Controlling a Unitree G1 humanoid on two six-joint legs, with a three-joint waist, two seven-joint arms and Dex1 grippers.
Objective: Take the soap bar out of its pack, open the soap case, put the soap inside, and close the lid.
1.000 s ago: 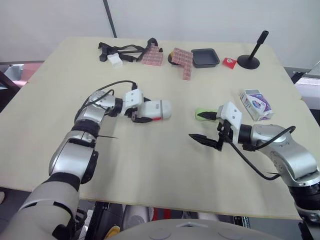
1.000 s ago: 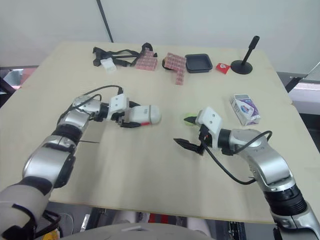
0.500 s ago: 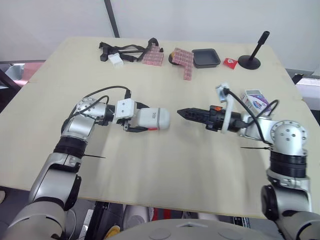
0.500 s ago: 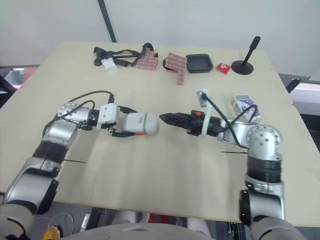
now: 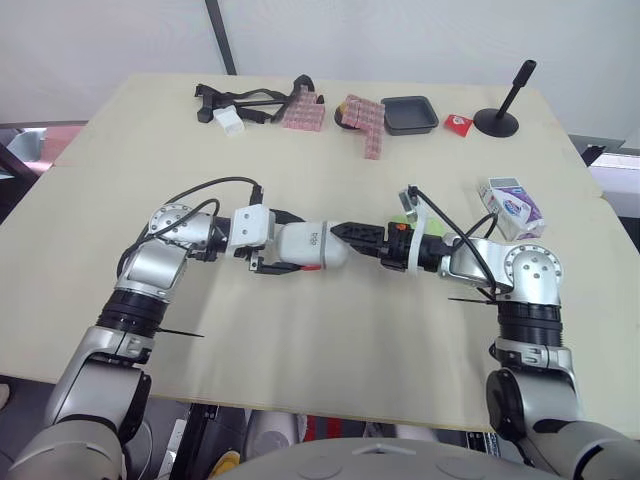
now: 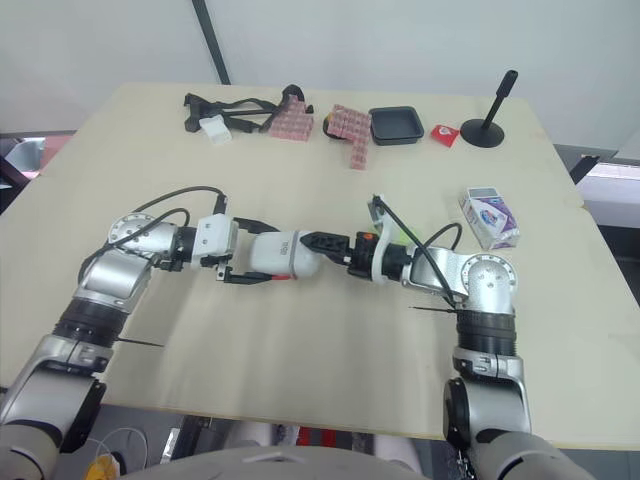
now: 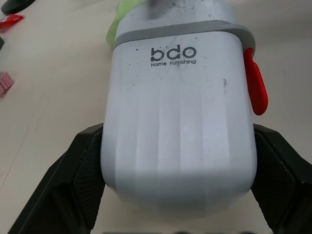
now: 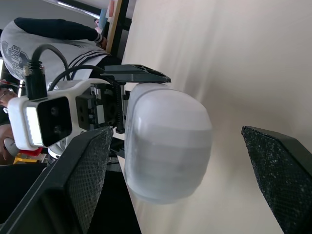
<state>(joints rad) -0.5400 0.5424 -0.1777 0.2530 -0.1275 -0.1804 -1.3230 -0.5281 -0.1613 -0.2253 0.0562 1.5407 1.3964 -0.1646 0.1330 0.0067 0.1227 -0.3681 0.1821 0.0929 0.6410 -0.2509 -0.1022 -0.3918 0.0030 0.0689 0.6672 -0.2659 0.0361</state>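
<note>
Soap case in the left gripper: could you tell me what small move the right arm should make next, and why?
Probably close the right gripper on the free end of the soap case: the left gripper clamps the other end, the open right fingers flank the free end, and the case is shut.

The two head views sit side by side above the near edge of the pale beige wooden table [image 5: 330, 150]. They look forward and steeply down, taking in the whole tabletop, whose far edge runs along the upper frame. The left wrist view looks along two black fingers [image 7: 58, 195], very near the rounded white plastic soap case [image 7: 178, 122]. The right wrist view faces the same case from its opposite end, slightly farther off and low over the table. All four views share the case, which sits mid-frame in the head views.
</note>
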